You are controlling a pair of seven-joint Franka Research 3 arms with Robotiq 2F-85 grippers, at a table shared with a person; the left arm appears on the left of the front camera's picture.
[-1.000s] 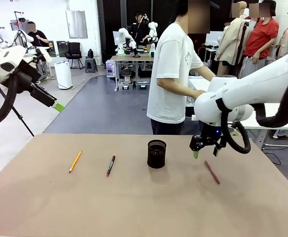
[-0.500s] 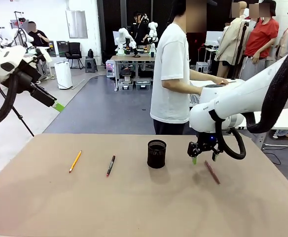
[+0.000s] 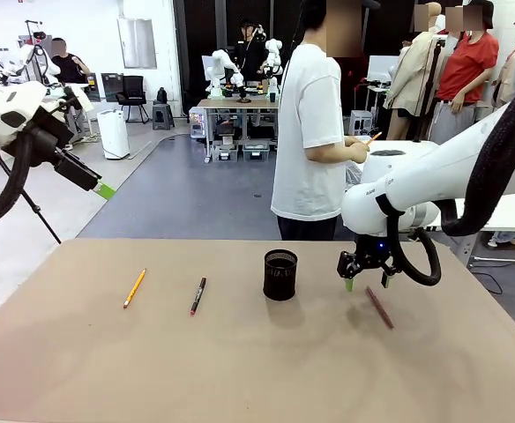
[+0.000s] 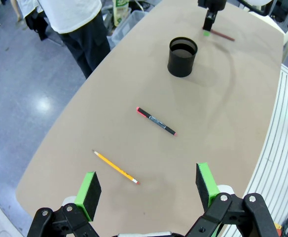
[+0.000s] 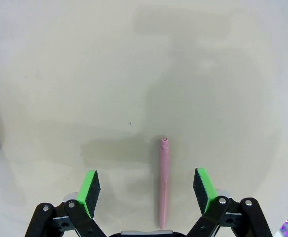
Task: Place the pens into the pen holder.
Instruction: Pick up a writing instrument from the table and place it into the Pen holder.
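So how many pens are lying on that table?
3: a yellow pencil at the left, a black pen beside it, and a reddish pen right of the pen holder.

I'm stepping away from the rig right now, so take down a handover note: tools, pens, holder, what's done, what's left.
Left tool: open, holding nothing, raised at the left end of the table.
Right tool: open, poised over the reddish-brown pen, which lies between its fingers, not gripped.
Yellow pencil and black pen: flat on the table, left of the pen holder.
Done: nothing; no pen is in the holder.
Left: pick up all three pens and drop them in, probably the reddish-brown one first.
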